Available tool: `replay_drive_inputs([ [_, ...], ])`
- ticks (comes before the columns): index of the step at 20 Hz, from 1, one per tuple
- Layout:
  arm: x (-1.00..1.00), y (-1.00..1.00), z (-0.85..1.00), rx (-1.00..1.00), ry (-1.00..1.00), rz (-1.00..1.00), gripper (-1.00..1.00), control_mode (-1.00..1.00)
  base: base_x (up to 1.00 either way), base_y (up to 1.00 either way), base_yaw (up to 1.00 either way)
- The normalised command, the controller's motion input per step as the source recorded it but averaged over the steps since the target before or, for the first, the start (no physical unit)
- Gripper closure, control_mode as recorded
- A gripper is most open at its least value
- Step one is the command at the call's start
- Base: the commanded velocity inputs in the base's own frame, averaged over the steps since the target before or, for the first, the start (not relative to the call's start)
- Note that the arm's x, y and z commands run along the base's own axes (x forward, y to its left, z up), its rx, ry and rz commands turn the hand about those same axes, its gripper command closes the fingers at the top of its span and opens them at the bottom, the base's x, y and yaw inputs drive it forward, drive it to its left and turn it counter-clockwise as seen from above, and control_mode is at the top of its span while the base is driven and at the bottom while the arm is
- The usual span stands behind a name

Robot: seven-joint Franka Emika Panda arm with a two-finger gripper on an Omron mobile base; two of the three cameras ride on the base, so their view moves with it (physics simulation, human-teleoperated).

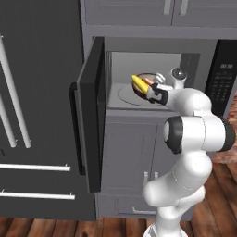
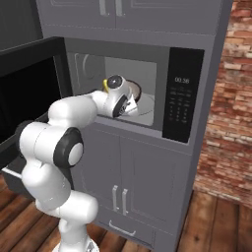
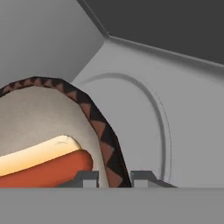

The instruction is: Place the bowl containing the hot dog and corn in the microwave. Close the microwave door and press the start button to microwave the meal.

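Bowl [image 3: 52, 113] sits inside the microwave [image 1: 152, 60], over the round turntable [image 3: 162, 131], and your gripper [image 3: 113, 177] is pinching its zigzag-patterned rim, one fingertip on each side. You can see the hot dog [image 3: 43, 168] in its bun, and the corn [image 1: 138, 83] poking up. Microwave door [image 1: 90, 115] hangs wide open. Keypad panel [image 2: 182, 96] display shows a time.

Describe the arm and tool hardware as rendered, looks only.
Glossy white arm built from rounded, bulbous segments, with dark black bands at the joints. A round grey lens-like cap sits on the wrist housing. The tool is a small black-and-white block; in the hand view its two fingertips are short, squared and grey. No cables are visible.
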Motion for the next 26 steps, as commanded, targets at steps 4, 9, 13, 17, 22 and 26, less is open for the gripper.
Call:
replay_drive_inputs([
  [4, 0.08, 0.0, 0.0, 0.0, 0.01, -0.03, -1.0, -1.0, 0.0, 0.0, 0.0],
  [9, -0.3, 0.06, 0.0, -0.03, -0.04, 0.0, -1.0, -1.0, 0.0, 0.0, 0.0],
  [13, -0.62, 0.14, 0.23, -0.07, -0.17, 0.01, -1.0, -1.0, 0.0, 0.0, 0.0],
  [17, -0.96, 0.16, 0.42, -0.1, -0.04, 0.12, -1.0, -1.0, 0.0, 0.0, 0.0],
  [22, -1.0, 0.06, 0.58, -0.15, -0.02, 0.2, -1.0, -1.0, 0.0, 0.0, 0.0],
  [26, -1.0, 0.11, 0.67, -0.29, -0.04, 0.26, -1.0, -1.0, 0.0, 0.0, 0.0],
])
